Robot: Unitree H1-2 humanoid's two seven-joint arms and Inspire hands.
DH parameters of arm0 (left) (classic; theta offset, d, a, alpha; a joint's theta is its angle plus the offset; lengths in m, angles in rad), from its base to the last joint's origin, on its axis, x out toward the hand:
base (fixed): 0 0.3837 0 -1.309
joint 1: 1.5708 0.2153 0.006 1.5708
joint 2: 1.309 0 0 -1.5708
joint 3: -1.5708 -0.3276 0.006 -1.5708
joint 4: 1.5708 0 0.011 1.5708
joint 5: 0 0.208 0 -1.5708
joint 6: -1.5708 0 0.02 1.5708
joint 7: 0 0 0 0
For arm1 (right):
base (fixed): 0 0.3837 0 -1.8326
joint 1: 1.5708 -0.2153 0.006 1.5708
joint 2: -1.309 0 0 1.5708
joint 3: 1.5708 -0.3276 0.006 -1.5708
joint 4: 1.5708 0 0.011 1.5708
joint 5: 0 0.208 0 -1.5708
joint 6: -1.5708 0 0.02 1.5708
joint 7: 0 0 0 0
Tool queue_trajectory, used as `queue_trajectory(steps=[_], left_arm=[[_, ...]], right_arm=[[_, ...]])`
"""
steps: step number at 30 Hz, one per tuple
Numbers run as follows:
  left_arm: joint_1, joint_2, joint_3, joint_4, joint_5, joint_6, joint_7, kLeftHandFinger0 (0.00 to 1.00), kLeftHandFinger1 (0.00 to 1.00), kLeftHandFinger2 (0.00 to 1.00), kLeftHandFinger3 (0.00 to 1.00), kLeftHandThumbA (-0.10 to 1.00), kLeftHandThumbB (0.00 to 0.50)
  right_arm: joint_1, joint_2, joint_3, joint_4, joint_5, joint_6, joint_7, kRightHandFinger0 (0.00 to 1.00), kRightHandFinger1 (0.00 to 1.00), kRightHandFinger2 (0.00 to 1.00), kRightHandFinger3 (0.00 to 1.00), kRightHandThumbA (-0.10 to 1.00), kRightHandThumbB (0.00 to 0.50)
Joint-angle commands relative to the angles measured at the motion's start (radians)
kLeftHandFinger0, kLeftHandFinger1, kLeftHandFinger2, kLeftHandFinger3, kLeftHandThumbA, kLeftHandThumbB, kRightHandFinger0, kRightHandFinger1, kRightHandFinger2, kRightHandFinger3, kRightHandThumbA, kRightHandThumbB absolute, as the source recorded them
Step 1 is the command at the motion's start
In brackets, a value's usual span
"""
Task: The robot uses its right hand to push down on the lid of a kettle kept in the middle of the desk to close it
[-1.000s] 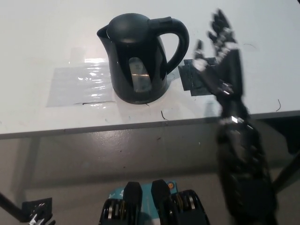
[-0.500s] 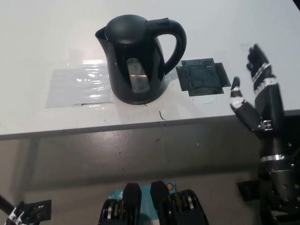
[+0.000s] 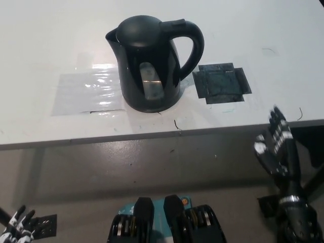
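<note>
A black kettle [image 3: 150, 63] stands upright on the white desk [image 3: 45, 40], its lid [image 3: 137, 26] down and its handle pointing right. My black right hand [image 3: 275, 146] hangs open below the desk's front edge at the right, well away from the kettle and holding nothing. Only the fingertips of my white left hand [image 3: 16, 224] show at the lower left corner, spread apart and empty.
A dark taped square [image 3: 221, 83] lies on the desk right of the kettle. A clear shiny tape patch [image 3: 87, 92] lies to the kettle's left. The desk's front edge [image 3: 152, 134] runs across the middle, with grey floor below it.
My right hand has dropped from beside the kettle's handle down and to the right, below the desk's edge. The left hand's fingertips have moved up slightly at the lower left.
</note>
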Motion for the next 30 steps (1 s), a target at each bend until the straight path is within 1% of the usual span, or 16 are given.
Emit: queue_trajectory(steps=[1, 3, 5, 6, 8, 9, 12, 17, 18, 21, 22, 24, 26, 27, 30], left_arm=[[-0.018, -0.002, 0.006, 0.006, -0.004, -0.042, -0.002, 1.00, 1.00, 1.00, 1.00, 0.29, 0.279], [-0.013, -0.002, 0.009, 0.006, 0.008, -0.039, 0.008, 1.00, 1.00, 1.00, 1.00, 0.30, 0.286], [-0.004, -0.007, 0.012, 0.001, 0.004, -0.041, 0.007, 1.00, 1.00, 1.00, 1.00, 0.29, 0.267], [-0.003, -0.007, 0.012, -0.004, 0.006, -0.039, 0.009, 1.00, 1.00, 1.00, 1.00, 0.29, 0.265], [0.004, -0.006, 0.016, 0.000, 0.003, -0.045, 0.005, 1.00, 1.00, 1.00, 1.00, 0.28, 0.244], [0.005, -0.007, 0.018, -0.003, -0.003, -0.038, 0.005, 1.00, 1.00, 1.00, 1.00, 0.27, 0.250], [0.008, 0.003, 0.025, -0.020, -0.006, -0.024, 0.009, 1.00, 1.00, 1.00, 1.00, 0.26, 0.233], [-0.002, 0.006, 0.028, -0.015, 0.000, -0.025, 0.010, 1.00, 1.00, 1.00, 1.00, 0.27, 0.249], [-0.003, 0.005, 0.029, -0.011, -0.005, -0.030, 0.005, 1.00, 1.00, 1.00, 1.00, 0.27, 0.252], [-0.002, 0.004, 0.029, -0.013, -0.006, -0.032, 0.002, 1.00, 1.00, 1.00, 1.00, 0.27, 0.253], [-0.002, 0.005, 0.028, -0.011, -0.002, -0.036, 0.001, 1.00, 1.00, 1.00, 1.00, 0.27, 0.240], [-0.001, -0.002, 0.023, -0.010, -0.004, -0.032, 0.000, 1.00, 1.00, 1.00, 1.00, 0.26, 0.244], [0.000, -0.004, 0.020, -0.010, -0.002, -0.035, -0.001, 1.00, 1.00, 1.00, 1.00, 0.26, 0.236], [-0.003, -0.002, 0.019, -0.011, -0.001, -0.031, -0.001, 1.00, 1.00, 1.00, 1.00, 0.28, 0.252], [-0.004, -0.001, 0.019, -0.006, 0.003, -0.034, 0.001, 1.00, 1.00, 1.00, 1.00, 0.28, 0.249]], right_arm=[[-0.046, -0.034, -0.039, 0.075, 0.058, -0.137, 0.015, 1.00, 1.00, 1.00, 1.00, 0.08, 0.000], [-0.061, -0.037, -0.038, 0.084, 0.036, -0.126, 0.003, 1.00, 1.00, 1.00, 1.00, 0.07, 0.000], [-0.068, -0.035, -0.041, 0.079, 0.045, -0.127, 0.006, 1.00, 1.00, 1.00, 1.00, 0.09, 0.003], [-0.067, -0.033, -0.042, 0.070, 0.046, -0.119, 0.005, 1.00, 1.00, 1.00, 1.00, 0.09, 0.002], [-0.059, -0.026, -0.041, 0.049, 0.047, -0.121, 0.003, 1.00, 1.00, 1.00, 1.00, 0.08, 0.006], [-0.046, -0.023, -0.039, 0.012, 0.054, -0.110, 0.008, 1.00, 1.00, 1.00, 1.00, 0.08, 0.004], [-0.012, -0.011, -0.031, -0.056, 0.065, -0.111, 0.022, 1.00, 1.00, 1.00, 1.00, 0.07, 0.000], [0.021, -0.013, -0.029, -0.085, 0.071, -0.121, 0.033, 1.00, 1.00, 1.00, 1.00, 0.05, 0.000], [0.020, -0.016, -0.029, -0.069, 0.072, -0.131, 0.036, 1.00, 1.00, 1.00, 1.00, 0.07, 0.000], [0.015, -0.016, -0.031, -0.037, 0.079, -0.138, 0.035, 1.00, 1.00, 1.00, 1.00, 0.07, 0.000], [0.011, -0.016, -0.032, -0.018, 0.077, -0.140, 0.032, 1.00, 1.00, 1.00, 1.00, 0.06, 0.000], [0.004, -0.021, -0.041, 0.022, 0.051, -0.139, 0.002, 1.00, 1.00, 1.00, 1.00, 0.06, 0.000], [0.004, -0.025, -0.044, 0.033, 0.051, -0.142, 0.000, 1.00, 1.00, 1.00, 1.00, 0.05, 0.000], [0.000, -0.026, -0.046, 0.042, 0.055, -0.145, 0.002, 1.00, 1.00, 1.00, 1.00, 0.03, 0.000], [0.003, -0.022, -0.048, 0.035, 0.058, -0.143, -0.001, 1.00, 1.00, 1.00, 1.00, 0.02, 0.000]])
